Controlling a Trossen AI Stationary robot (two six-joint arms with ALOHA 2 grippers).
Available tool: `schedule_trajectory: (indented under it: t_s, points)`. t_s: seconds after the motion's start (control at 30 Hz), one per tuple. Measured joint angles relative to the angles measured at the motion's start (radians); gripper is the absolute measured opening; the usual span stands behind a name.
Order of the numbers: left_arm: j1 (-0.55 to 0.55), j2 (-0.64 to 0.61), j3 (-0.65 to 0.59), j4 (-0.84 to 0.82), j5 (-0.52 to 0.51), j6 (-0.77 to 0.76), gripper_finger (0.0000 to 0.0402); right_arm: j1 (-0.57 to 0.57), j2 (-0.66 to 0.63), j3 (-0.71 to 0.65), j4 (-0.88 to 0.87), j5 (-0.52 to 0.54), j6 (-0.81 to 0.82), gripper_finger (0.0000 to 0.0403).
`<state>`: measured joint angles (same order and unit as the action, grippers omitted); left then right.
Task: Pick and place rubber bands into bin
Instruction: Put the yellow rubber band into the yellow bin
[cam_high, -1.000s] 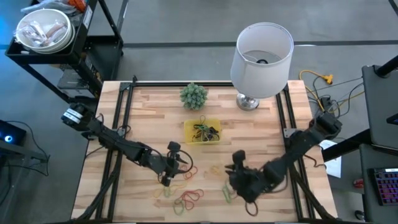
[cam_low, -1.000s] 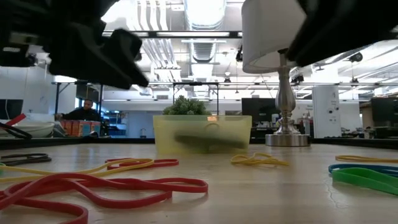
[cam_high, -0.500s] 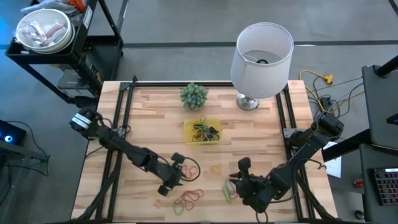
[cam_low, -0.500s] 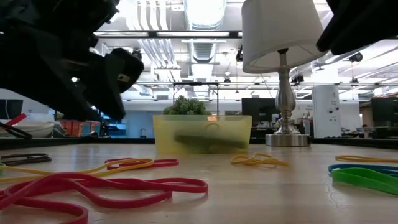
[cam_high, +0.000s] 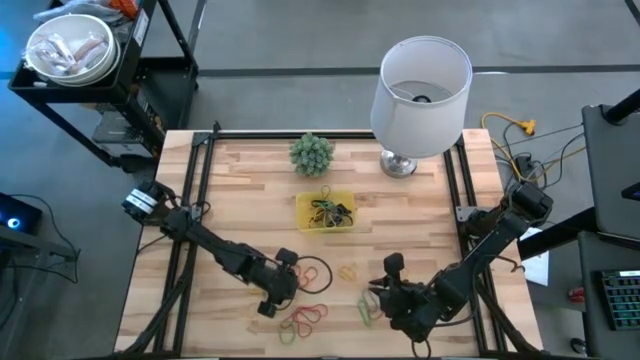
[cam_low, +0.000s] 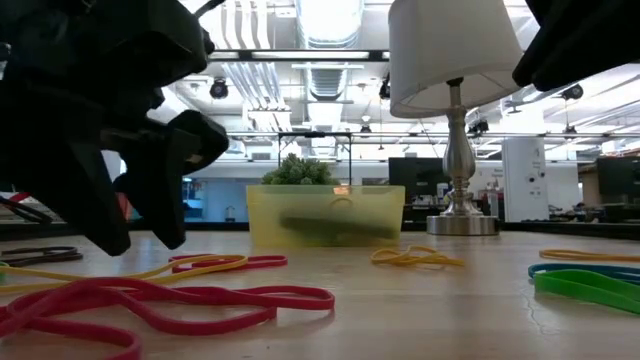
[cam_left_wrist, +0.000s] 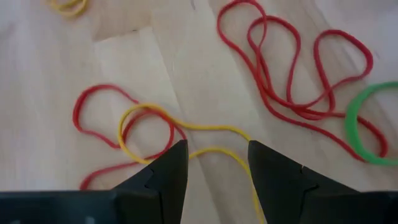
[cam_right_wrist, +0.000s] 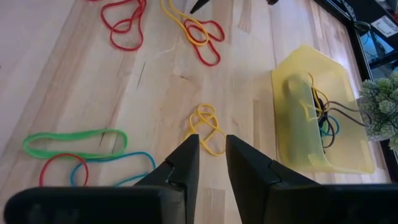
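**Entry: bands at the front of the table, bin as reference**

1. Left gripper (cam_left_wrist: 214, 152): on the front side of the bin (cam_high: 300, 212) and a little toward the left arm's side, low over the wood. Fingers spread, holding nothing.
   - A long yellow band (cam_left_wrist: 205, 127) lies right at the fingertips, one strand passing between them.
   - Its long axis runs forward and aslant from the fingers, ending in a loop.
   - This reads as the next pick: a straight drop and close should catch the strand.
2. Red loop (cam_left_wrist: 93, 109): crossed with the yellow band's far end. It will likely drag along or snag.
3. Red tangle (cam_high: 305, 318): farther from the bin than the left gripper, near the table's front edge, apart from the yellow band.
4. Right gripper (cam_right_wrist: 209, 146): front of the bin on the right arm's side, waiting. Fingers narrowly parted, empty.
   - A small knotted yellow band (cam_right_wrist: 205, 127) lies just ahead of it, between it and the bin. The right arm is the nearer one for this band.
5. Green band (cam_low: 590, 288): beside the right gripper, on the side away from the bin.
6. Bin: mid-table, already holding several dark and coloured bands. Bare wood and a thin dark loop (cam_high: 312, 272) lie between it and the left gripper, and nothing tall stands in the way.
7. Plant (cam_high: 311, 154) and lamp (cam_high: 421, 80): behind the bin, clear of the work.
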<state>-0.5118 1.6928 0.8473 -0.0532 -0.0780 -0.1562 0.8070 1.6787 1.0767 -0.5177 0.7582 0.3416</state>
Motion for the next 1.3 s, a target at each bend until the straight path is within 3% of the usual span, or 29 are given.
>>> schedule_trajectory:
  t_s: [0.3, 0.7, 0.93, 1.1, 1.3]
  points:
    - [-0.055, 0.002, 0.012, -0.070, -0.009, -0.204, 0.0152, 0.000, 0.000, -0.004, 0.002, 0.000, 0.010, 0.0073]
    - [-0.059, 0.088, 0.066, -0.073, -0.002, -0.231, 0.0152, 0.000, 0.000, -0.008, 0.002, 0.000, 0.034, 0.0076]
    - [-0.059, 0.142, 0.156, -0.214, 0.010, -0.263, 0.0150, 0.000, 0.000, -0.015, 0.001, 0.000, 0.052, 0.0071]
    - [-0.057, 0.148, 0.195, -0.286, 0.011, -0.318, 0.0112, 0.000, 0.000, -0.024, 0.001, 0.000, 0.052, 0.0066]
    - [-0.057, 0.148, 0.204, -0.332, 0.015, -0.331, 0.0031, 0.000, 0.000, -0.033, 0.004, 0.000, 0.052, 0.0068]
